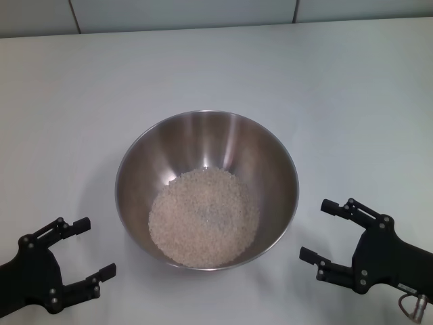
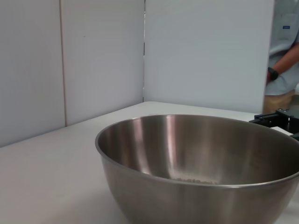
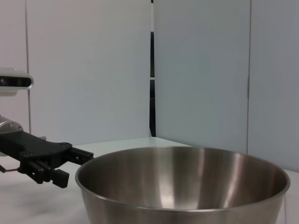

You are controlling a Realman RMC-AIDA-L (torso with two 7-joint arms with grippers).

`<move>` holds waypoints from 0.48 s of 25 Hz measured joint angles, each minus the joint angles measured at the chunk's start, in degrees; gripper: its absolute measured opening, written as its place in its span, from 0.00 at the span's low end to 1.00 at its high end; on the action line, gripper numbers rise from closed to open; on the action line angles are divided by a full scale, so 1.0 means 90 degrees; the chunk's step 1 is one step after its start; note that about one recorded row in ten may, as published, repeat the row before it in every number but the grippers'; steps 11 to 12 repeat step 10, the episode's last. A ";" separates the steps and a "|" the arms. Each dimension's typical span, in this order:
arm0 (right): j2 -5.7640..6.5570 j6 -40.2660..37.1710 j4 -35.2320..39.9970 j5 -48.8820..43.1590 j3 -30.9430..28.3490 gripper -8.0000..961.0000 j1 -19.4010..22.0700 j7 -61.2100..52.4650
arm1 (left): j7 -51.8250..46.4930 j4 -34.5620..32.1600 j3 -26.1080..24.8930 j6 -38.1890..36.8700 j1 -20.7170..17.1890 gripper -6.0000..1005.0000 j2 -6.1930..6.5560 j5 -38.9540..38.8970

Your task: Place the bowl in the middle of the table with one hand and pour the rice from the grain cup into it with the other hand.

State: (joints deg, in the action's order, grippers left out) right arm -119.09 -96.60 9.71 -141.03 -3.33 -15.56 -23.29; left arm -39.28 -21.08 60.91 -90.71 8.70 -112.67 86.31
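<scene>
The bowl, large and steel, stands on the white table near its middle. The rice lies as a pale heap on its bottom. My left gripper is open and empty at the bowl's near left, a short gap from its wall. At the near right, my right gripper is open and empty too, just off the rim. The left wrist view shows the bowl, a strip of rice and the right gripper's fingers behind it. The right wrist view shows the bowl and the left gripper. The grain cup is out of view.
White wall panels close off the table's far edge. A person stands beyond the panels in the left wrist view. Bare tabletop surrounds the bowl on all sides.
</scene>
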 joint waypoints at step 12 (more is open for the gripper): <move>-0.0009 0.0177 -0.0029 0.0000 0.0035 0.87 -0.0024 -0.0001 | 0.0000 -0.0002 0.0000 0.0001 0.0000 0.86 -0.0001 -0.0001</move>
